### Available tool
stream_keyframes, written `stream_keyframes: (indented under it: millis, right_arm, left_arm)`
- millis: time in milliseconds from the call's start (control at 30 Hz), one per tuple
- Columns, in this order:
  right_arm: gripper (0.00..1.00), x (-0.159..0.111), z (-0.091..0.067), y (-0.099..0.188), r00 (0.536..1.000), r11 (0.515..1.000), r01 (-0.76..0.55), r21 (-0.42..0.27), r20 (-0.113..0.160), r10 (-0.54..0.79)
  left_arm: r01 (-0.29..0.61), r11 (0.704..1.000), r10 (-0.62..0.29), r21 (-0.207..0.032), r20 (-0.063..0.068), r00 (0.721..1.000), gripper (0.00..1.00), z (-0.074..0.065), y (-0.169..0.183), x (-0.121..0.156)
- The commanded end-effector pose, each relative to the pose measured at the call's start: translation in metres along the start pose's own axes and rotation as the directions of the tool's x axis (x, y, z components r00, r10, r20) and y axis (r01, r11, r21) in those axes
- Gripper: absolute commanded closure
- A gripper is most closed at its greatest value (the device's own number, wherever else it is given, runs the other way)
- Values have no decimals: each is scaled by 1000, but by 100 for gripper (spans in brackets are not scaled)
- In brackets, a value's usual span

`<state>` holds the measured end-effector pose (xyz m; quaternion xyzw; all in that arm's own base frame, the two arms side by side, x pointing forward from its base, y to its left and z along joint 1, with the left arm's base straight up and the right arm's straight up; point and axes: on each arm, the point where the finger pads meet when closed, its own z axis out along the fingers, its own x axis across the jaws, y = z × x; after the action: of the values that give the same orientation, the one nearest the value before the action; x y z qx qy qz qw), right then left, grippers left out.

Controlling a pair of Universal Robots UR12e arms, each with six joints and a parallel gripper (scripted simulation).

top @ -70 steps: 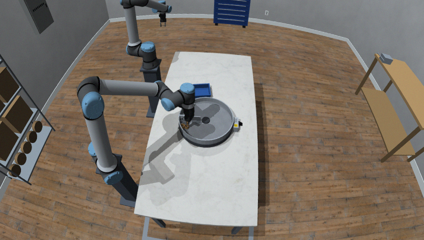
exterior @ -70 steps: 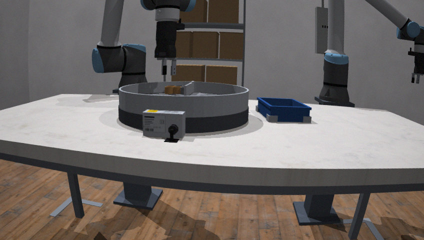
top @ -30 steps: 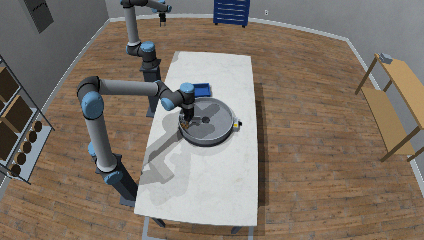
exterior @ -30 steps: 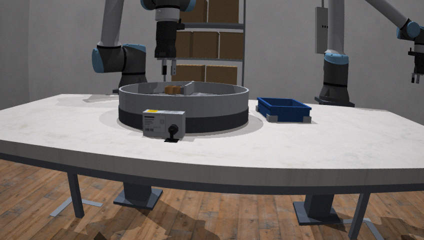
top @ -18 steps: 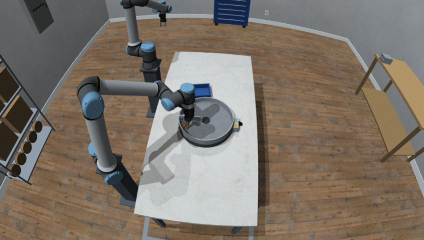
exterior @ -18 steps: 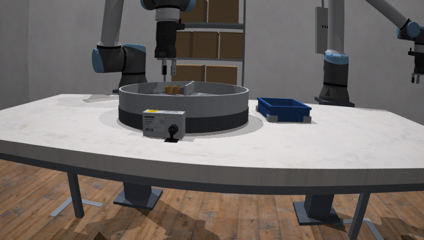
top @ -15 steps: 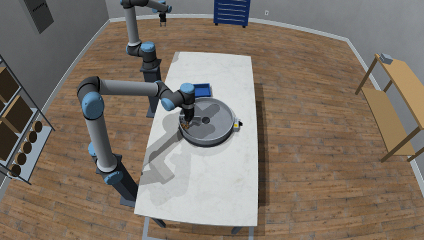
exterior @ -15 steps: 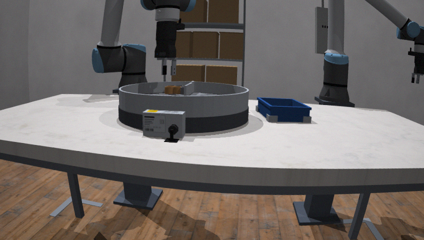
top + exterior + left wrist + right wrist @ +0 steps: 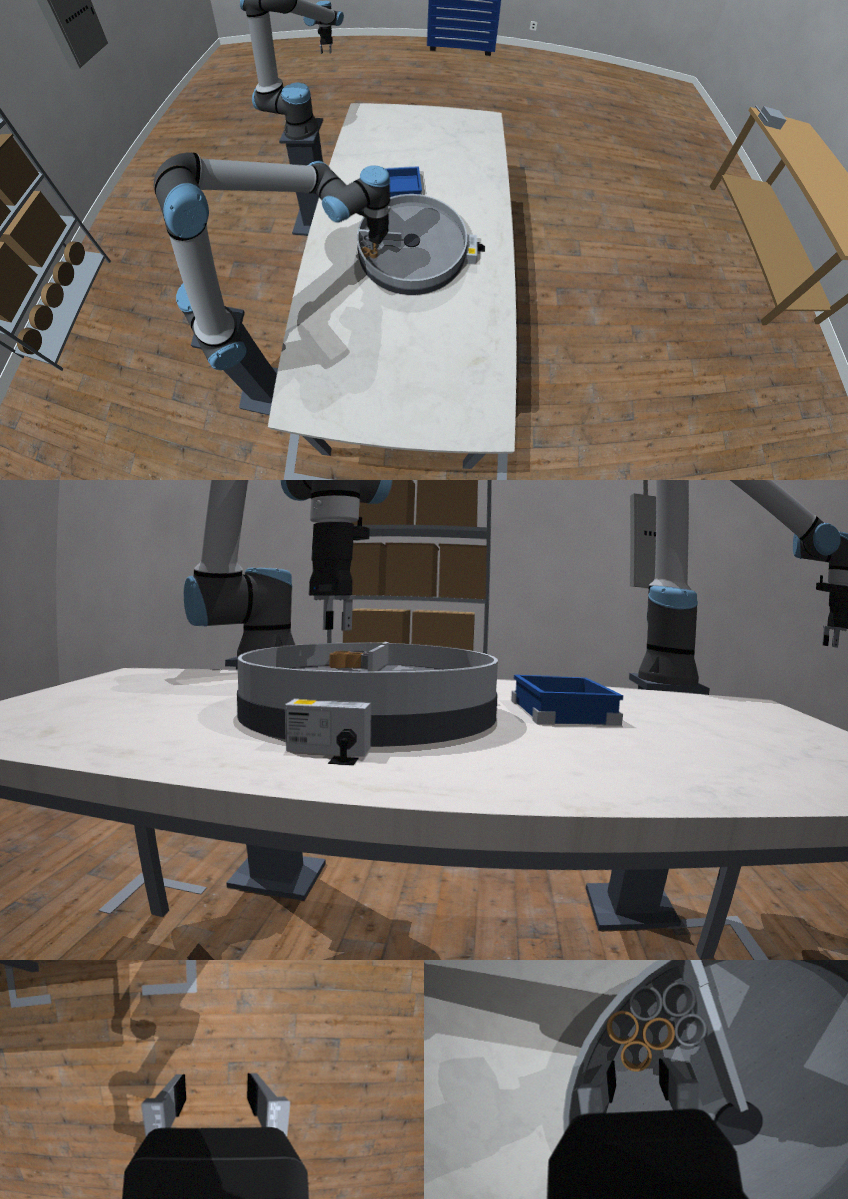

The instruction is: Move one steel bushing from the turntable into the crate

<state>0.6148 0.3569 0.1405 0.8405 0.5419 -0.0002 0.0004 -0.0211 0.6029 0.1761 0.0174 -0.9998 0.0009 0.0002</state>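
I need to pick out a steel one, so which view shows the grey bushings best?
The right wrist view: three grey bushings stand out beside orange ones. Top and exterior show orange, no clear grey; left wrist, only floor and gripper.
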Motion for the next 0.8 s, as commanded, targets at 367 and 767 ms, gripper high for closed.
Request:
stream_keyframes:
  millis: [367,767]
  right_arm:
    - [24,1,-1,0,1000,1000,23,-1,-1,-23]
    - [24,1,-1,0,998,998,64,-1,-1,-64]
  left_arm:
    - [0,1000,0,-2,0,1000,0,-1,1,0]
    - [0,1000,0,-2,0,1000,0,-1,1,0]
